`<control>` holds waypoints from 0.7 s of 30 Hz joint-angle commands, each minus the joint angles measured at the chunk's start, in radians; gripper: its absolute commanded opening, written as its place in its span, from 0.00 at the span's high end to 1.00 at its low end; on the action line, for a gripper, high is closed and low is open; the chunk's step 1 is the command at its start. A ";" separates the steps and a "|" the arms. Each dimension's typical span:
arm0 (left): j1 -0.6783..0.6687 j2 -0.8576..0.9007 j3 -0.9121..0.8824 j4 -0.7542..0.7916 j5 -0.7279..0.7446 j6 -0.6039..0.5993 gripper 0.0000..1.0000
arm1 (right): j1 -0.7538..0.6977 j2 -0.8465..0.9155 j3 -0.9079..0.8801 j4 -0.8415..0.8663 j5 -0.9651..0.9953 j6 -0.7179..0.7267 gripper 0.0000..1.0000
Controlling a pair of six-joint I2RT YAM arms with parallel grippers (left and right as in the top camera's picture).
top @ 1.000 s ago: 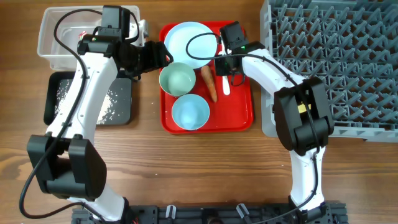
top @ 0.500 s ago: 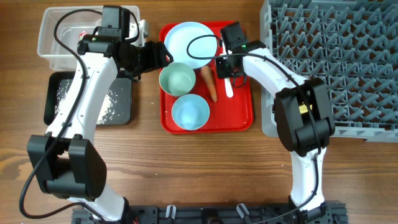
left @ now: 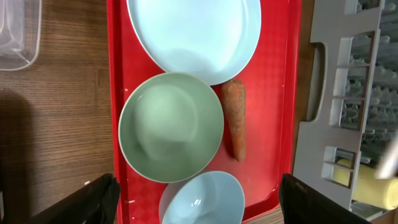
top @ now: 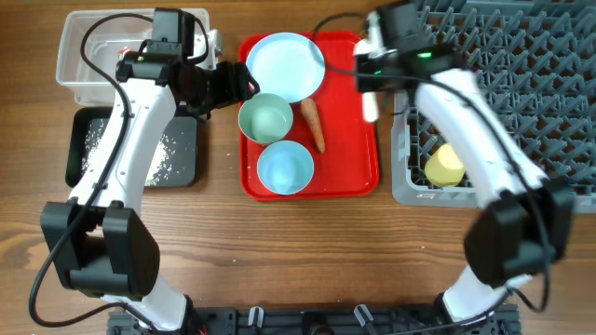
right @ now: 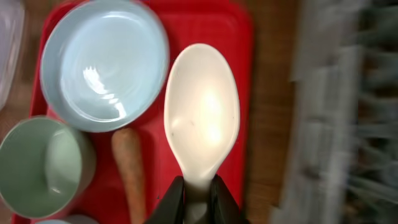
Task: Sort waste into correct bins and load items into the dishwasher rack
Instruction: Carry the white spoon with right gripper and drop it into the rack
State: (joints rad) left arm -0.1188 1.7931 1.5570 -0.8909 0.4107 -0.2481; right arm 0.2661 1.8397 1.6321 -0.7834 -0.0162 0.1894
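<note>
Wooden worktop [top: 279, 251], grain running left to right. At far left lie a clear plastic tub [top: 93, 51] and, below it, a shallow black tray [top: 84, 149] strewn with white grains [top: 163, 154]; both are as before.

The left arm has not moved. The left fingers [top: 237, 86] hover at the upper left edge of the red tray [top: 358, 158], and the left wrist view shows them spread wide and holding nothing.

The flat, glossy red tray carries four things, none of them shifted:
- a round pale-blue plate [top: 284, 65] at the top;
- a matte green bowl [top: 265, 119] below it;
- a blue bowl [top: 284, 167] nearest the lower edge;
- a tapered orange carrot [top: 314, 126], rough-skinned, just right of the green bowl.

The chief change is at the right. The white spoon [right: 202, 118], which lay on the tray beside the carrot, is now lifted clear of it. The right fingers [right: 184, 202] are clamped on its handle, the smooth oval bowl facing the camera. The right arm has swung up and rightward, so the spoon hangs over the tray's right edge, next to the rack [top: 521, 93].

The rack is grey moulded plastic with rows of upright pegs. With the arm gone from above it, a yellow cup [top: 445, 166] shows in its lower left corner.
</note>
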 commanded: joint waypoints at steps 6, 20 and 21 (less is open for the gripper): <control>-0.003 -0.011 0.006 0.000 -0.035 0.002 0.17 | -0.172 0.007 -0.011 -0.041 0.045 -0.075 0.94; -0.003 -0.011 0.006 0.000 -0.037 0.002 0.14 | -0.228 0.114 -0.011 -0.041 0.034 -0.110 0.90; -0.003 -0.011 0.006 0.001 -0.039 0.002 0.14 | -0.228 0.114 -0.011 -0.042 0.018 -0.140 0.77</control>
State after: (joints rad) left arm -0.1188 1.7931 1.5570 -0.8909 0.3859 -0.2481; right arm 0.0448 1.9450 1.6291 -0.8238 0.0307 0.1177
